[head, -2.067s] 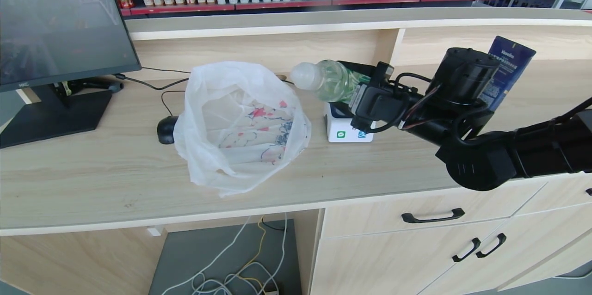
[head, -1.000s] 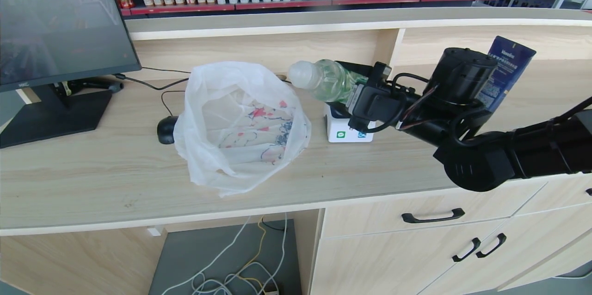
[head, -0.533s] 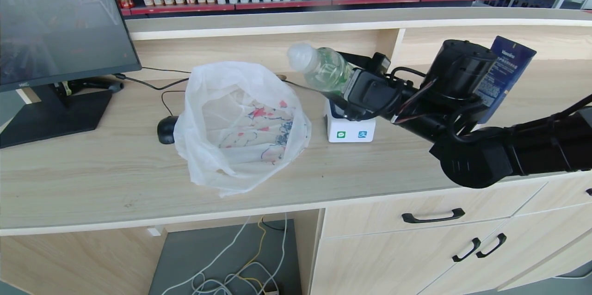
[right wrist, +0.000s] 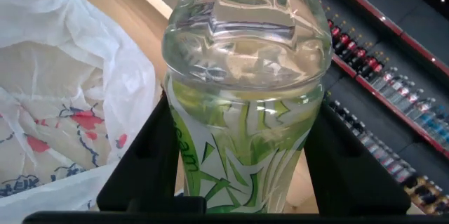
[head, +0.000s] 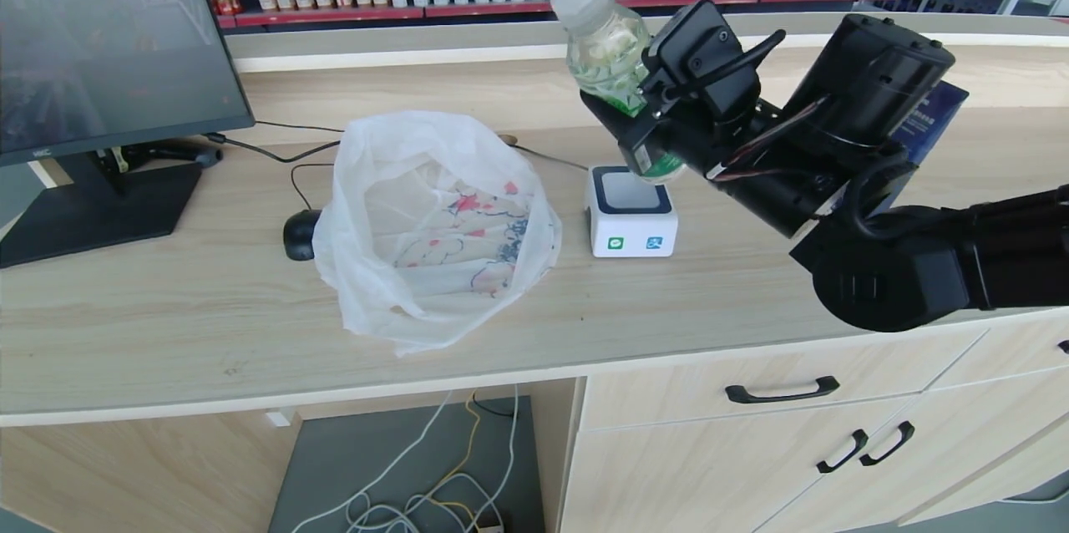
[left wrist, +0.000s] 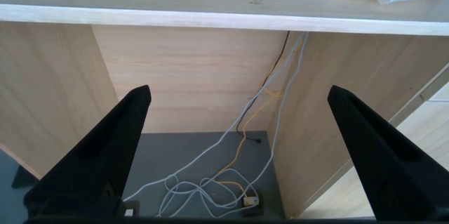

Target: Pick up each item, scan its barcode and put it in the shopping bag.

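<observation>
Checkout counter [head: 167,324], head view. The right gripper [head: 636,105] is at upper centre of the frame, claw pinching a clear plastic bottle [head: 601,48] across its lower body, on the green label. The bottle is off the counter, near upright, white cap at the top and tipped a bit toward frame left. Its base hangs above the right rear corner of the scanner [head: 628,220], not touching it. The scanner is a small white box w/ a dark glass top, at frame centre.

The bag [head: 434,224], thin white plastic, sits just left of the scanner w/ its mouth open upward; red and blue print shows inside. A mouse [head: 298,234] lies against the bag's left side and a monitor [head: 108,32] fills the upper left.

The left gripper [left wrist: 238,90] hangs low in front of the counter, claw spread, nothing btwn the fingers, aimed at cables [left wrist: 231,175] under the desk.

Handling, as a guess: the bottle looks nearly full, so fairly heavy for its size and prob. bottom-heavy in a tilt. Walls look thin and ribbed and should give under a hard squeeze; the label film looks smooth, maybe slippery. Best hold is approx. where the claw is now, on the straight labelled part, not the tapered shoulder or cap. The bag is limp and light, so its rim may fold in if the bottle brushes it.
</observation>
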Robot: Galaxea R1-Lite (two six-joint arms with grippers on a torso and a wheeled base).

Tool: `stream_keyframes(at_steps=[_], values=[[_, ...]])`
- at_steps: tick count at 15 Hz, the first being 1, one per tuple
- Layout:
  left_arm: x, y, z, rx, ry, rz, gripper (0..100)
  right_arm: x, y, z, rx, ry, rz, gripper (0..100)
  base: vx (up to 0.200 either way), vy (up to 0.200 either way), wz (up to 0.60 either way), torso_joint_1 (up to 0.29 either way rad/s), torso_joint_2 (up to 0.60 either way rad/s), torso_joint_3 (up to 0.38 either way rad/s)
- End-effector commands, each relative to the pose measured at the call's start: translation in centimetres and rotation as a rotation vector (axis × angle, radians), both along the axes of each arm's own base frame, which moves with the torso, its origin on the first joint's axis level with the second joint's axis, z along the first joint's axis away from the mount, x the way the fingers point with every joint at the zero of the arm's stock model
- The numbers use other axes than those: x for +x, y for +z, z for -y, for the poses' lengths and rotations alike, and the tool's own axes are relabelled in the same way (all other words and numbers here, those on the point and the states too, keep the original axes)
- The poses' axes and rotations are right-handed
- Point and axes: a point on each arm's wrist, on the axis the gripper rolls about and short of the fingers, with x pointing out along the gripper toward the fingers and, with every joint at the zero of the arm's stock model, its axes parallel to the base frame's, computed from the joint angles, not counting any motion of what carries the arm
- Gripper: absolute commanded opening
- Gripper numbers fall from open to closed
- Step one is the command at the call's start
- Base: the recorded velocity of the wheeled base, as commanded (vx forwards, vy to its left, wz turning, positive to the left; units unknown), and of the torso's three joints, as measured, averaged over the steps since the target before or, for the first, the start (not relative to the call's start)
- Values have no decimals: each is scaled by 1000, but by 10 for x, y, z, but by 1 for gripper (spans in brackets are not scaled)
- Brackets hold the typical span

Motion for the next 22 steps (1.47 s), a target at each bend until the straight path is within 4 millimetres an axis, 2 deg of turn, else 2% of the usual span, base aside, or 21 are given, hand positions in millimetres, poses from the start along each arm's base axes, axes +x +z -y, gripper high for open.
stream_keyframes(at_steps=[1,5,9,13,20,22], values=[[0,0,0,0,0,0,100,-16,14,10,79,-3,-21,0,0,0,0,0,0,0],[0,0,0,0,0,0,100,-53,6,31,211,34,-119,0,0,0,0,0,0,0],[0,0,0,0,0,0,100,-70,-5,48,434,-10,-112,0,0,0,0,0,0,0],[0,0,0,0,0,0,100,-84,-16,61,502,10,-154,0,0,0,0,0,0,0],[0,0,0,0,0,0,100,-85,-15,64,570,34,-175,0,0,0,0,0,0,0],[0,0,0,1,0,0,100,-83,-14,68,664,-25,-179,0,0,0,0,0,0,0]])
